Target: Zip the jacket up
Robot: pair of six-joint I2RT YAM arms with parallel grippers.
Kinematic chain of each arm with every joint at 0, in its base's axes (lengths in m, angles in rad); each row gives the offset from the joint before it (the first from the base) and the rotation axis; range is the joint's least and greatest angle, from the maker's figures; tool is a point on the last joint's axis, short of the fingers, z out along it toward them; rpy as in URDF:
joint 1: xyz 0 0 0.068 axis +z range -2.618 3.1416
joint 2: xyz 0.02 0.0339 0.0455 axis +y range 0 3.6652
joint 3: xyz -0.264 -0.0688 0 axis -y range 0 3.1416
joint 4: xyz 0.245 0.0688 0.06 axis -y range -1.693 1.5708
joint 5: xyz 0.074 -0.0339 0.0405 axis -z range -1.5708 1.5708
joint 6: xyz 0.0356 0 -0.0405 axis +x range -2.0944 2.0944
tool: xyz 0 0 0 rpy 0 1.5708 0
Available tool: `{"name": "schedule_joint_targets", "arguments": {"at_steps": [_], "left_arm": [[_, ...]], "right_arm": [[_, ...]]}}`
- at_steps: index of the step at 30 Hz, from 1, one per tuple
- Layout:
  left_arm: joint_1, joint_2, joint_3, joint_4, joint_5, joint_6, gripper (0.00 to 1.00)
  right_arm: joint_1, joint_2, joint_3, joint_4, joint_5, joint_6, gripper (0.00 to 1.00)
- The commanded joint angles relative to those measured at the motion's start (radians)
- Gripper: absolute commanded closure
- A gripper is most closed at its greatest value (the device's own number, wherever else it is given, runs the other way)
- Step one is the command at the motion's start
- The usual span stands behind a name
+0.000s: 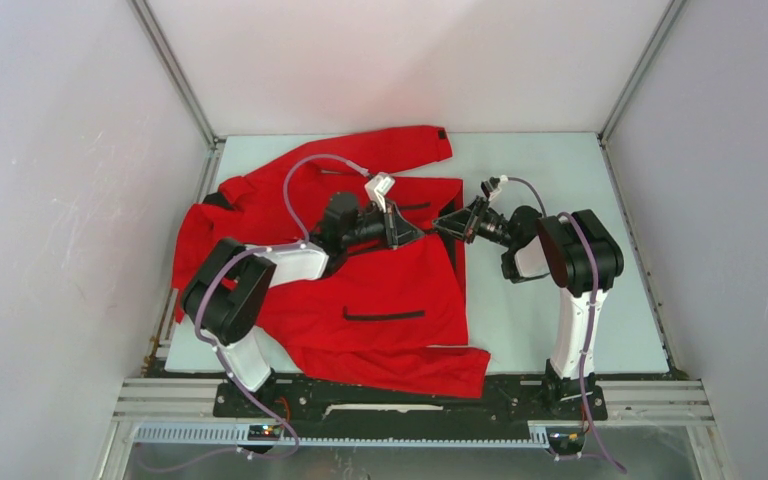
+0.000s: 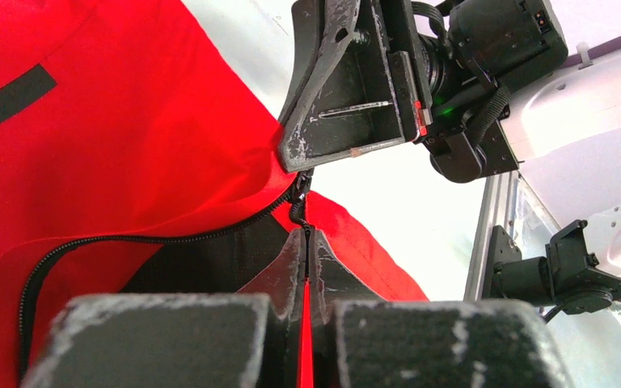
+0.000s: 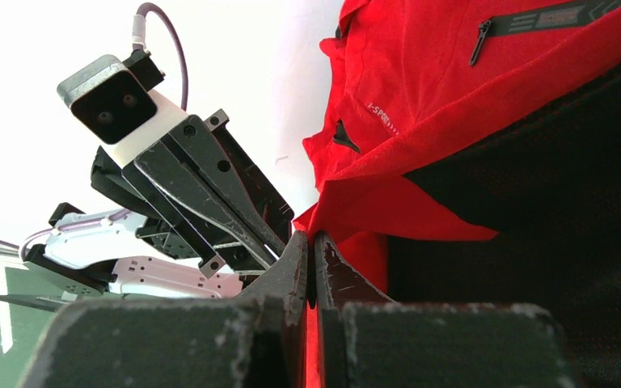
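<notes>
The red jacket (image 1: 360,290) lies spread on the table with its front part open and the dark lining showing. My left gripper (image 1: 405,232) is over the jacket's middle. In the left wrist view it (image 2: 305,234) is shut on the black front zipper (image 2: 154,238) at its end, where the slider sits. My right gripper (image 1: 443,225) faces it from the right, almost touching. In the right wrist view it (image 3: 311,238) is shut on the jacket's red front edge (image 3: 356,202). It also shows in the left wrist view (image 2: 295,166), pinching the fabric just above the zipper end.
The jacket covers the left and middle of the pale table (image 1: 550,290). White walls with aluminium posts (image 1: 630,80) close in three sides. A metal rail (image 1: 410,400) runs along the near edge by the arm bases. A black pocket zip (image 1: 383,315) lies near the front.
</notes>
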Motion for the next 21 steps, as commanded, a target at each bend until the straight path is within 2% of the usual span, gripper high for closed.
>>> {"name": "schedule_joint_targets", "arguments": {"at_steps": [1, 10, 16, 21], "left_arm": [[-0.014, -0.049, 0.013, -0.001, 0.016, 0.026, 1.0], [-0.015, 0.007, 0.022, -0.009, 0.01, 0.005, 1.0], [-0.008, -0.004, 0.022, -0.044, -0.008, 0.01, 0.72], [0.001, 0.003, 0.008, -0.016, -0.004, -0.008, 0.69]], "right_arm": [[0.012, 0.014, 0.028, 0.049, -0.03, -0.001, 1.0], [0.025, -0.015, 0.027, 0.049, -0.032, 0.008, 1.0], [0.025, -0.025, 0.027, 0.049, -0.035, 0.014, 1.0], [0.026, -0.03, 0.026, 0.049, -0.035, 0.012, 1.0]]}}
